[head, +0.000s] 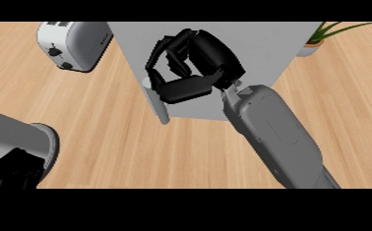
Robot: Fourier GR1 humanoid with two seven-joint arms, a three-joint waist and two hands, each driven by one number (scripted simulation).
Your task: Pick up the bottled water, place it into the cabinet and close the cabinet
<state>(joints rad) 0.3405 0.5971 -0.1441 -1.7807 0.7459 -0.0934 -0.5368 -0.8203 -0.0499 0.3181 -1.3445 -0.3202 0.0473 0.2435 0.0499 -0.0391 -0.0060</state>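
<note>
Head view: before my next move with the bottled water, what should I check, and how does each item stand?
1. Bottled water in sight: cannot tell; the right hand covers where it would be.
2. Right hand over the cabinet: ok.
3. Cabinet door open: not ok, it appears closed.
4. Left hand away from the door: ok, at the view's lower left edge.
5. Toaster apart from the door: ok.

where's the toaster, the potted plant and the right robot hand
toaster (78,45): head view, on its white body
potted plant (309,49): head view, on its pale pot
right robot hand (210,53): head view, on the black back of the hand
</note>
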